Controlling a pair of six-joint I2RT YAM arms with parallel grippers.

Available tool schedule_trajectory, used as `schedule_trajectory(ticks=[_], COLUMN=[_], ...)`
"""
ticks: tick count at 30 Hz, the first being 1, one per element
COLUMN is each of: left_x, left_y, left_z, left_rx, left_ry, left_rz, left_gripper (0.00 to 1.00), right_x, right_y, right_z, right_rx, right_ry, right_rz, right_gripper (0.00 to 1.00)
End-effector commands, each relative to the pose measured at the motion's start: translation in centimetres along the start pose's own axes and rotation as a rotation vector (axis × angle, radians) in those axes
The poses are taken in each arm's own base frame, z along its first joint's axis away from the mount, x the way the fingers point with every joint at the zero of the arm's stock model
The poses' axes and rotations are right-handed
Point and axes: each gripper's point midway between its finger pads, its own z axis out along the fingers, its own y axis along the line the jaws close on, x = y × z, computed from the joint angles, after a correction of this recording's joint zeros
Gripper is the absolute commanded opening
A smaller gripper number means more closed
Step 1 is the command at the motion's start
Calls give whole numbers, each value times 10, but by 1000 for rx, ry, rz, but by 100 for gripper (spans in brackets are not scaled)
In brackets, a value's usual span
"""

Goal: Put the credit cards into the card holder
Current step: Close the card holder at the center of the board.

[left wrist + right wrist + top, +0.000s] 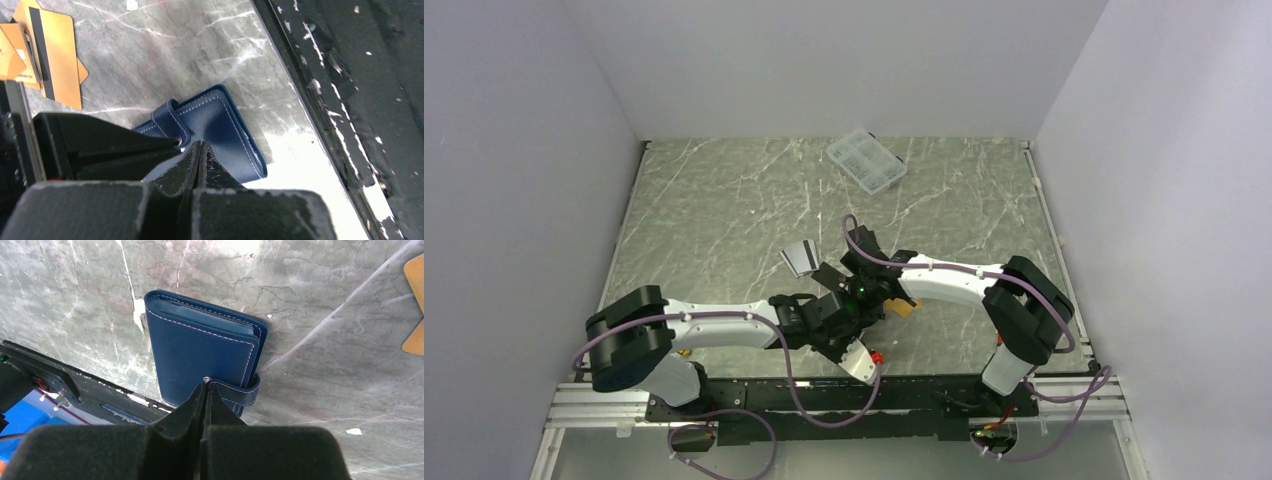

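The card holder (220,125) is a closed navy-blue wallet lying flat near the table's front edge; it also shows in the right wrist view (200,347). Its snap tab (242,392) wraps over one side. My right gripper (206,385) is shut with its tips pinching the end of the tab at the snap. My left gripper (200,146) is shut and empty, its tips moving just above the holder's cover beside the tab. Orange-gold credit cards (55,55) lie fanned beyond the holder. Silver-grey cards (802,258) lie farther back. In the top view both grippers (846,322) hide the holder.
A clear plastic compartment box (866,161) sits at the back of the marble table. The black front rail (350,100) runs close beside the holder. One orange card (906,310) shows by the right wrist. White walls close in the table on three sides.
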Motion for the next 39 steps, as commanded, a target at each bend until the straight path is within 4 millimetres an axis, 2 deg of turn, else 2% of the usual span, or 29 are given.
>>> schedule_trajectory(ticks=[1,5,13,20,33,39], left_x=[1,14,26,31,33,30], left_y=[-6,-15,-17,-23,-26,-27], left_z=[-20,-21,1,8,7,6], left_rx=[1,-7,-14,19,5,7], left_ry=[5,33,63,76,64,52], left_rz=[28,40,42,49,65,61], left_gripper=[0,0,0,0,0,0], right_x=[11,11,7,7,33,32], right_y=[-46,-48,-42,-35,-44,-40], right_z=[26,24,21,22,47,59], right_rx=[181,187,186,190,302,333], right_ry=[7,2,0,17,96,90], right_rz=[-9,-6,-17,-44,-89,-96], right_gripper=[0,0,0,0,0,0])
